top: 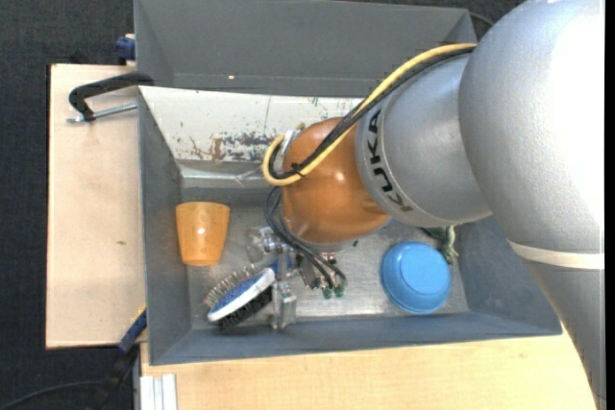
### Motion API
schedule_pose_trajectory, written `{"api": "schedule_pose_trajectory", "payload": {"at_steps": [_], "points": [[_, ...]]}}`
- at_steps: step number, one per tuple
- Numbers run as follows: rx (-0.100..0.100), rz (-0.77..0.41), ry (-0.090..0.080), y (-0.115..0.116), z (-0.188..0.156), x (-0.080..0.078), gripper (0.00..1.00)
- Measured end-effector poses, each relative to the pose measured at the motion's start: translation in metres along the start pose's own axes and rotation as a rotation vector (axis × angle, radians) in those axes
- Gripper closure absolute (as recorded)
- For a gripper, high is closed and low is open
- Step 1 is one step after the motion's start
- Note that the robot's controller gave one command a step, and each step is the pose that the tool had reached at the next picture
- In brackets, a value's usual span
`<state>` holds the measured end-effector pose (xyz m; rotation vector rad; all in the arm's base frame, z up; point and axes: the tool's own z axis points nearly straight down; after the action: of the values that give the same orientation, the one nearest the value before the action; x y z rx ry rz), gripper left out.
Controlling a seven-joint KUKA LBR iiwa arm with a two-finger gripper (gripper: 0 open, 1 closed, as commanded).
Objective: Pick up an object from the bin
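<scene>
Gripper (pixel 278 276), its opening impossible to judge, hangs low at six o'clock in the bin (pixel 159 235), just beside the blue-and-white brush (pixel 240 296) at seven, where closing off-centre on the brush's end could, I judge, let it pivot and slip free.

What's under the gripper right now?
A blue-and-white brush lies partly beneath the gripper, near the bin front wall. The floor under the orange wrist cover is hidden.
</scene>
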<state>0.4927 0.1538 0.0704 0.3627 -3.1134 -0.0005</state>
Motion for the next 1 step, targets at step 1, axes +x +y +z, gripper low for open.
{"api": "schedule_pose_trajectory", "payload": {"at_steps": [1], "points": [[0.000,0.003,-0.006,-0.0011,-0.0025,-0.0018,1.00]]}}
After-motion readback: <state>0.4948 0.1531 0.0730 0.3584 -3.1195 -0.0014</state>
